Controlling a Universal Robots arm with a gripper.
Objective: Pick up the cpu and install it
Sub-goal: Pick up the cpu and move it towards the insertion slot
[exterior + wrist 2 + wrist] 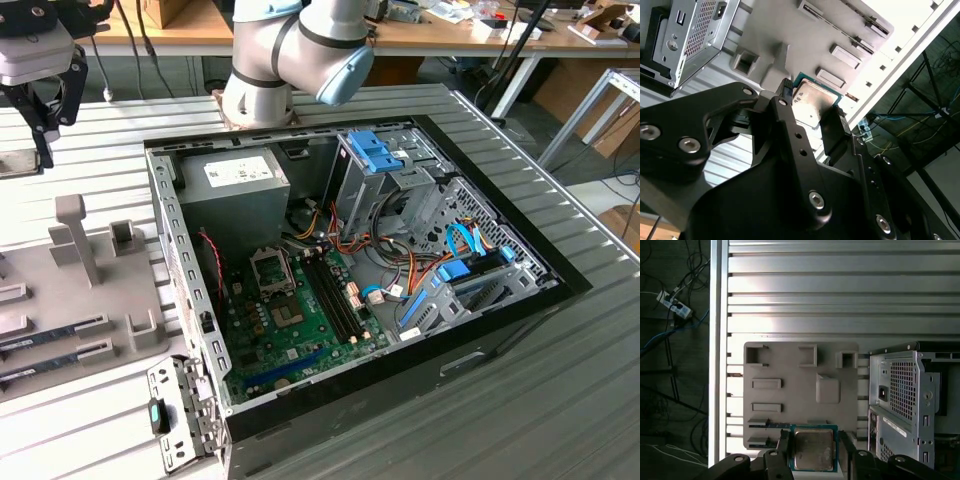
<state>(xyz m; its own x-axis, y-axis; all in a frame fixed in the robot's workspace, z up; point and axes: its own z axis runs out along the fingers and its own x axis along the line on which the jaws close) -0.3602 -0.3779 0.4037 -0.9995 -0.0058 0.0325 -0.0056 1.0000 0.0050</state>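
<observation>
Exterior view's far left is showing the gripper [50, 125] hanging above the grey fixture tray [100, 310], well clear of its surface. In the first wrist view, 2 black fingers [783, 442] are pressing against opposite edges of the cpu [812, 450], so the jaws are clamped on the chip. The cpu is riding between them, lifted off the tray, with its silver top facing the camera and its green rim showing. In the second wrist view the chip is sitting the same way between the fingers, with the tray's moulded pockets behind it.

Moving towards the exterior view's right, 2 long narrow boards [50, 345] are lying in slots on the tray near its edge. Just beside the tray, the open computer case [170, 230] is lying on its side on the ribbed aluminium table [560, 400]. Inside it, the grey power supply [235, 185] is sitting at the far end, and the dark square cpu socket [272, 270] is lying just below it on the green motherboard [300, 345]. The black memory slots [335, 295] are running alongside the socket. Behind the case the robot arm [290, 50] is standing on its base. Farther right, the metal drive cage [400, 185] with its blue latch [378, 150] is filling the case's corner, with bundled wires trailing beside it
</observation>
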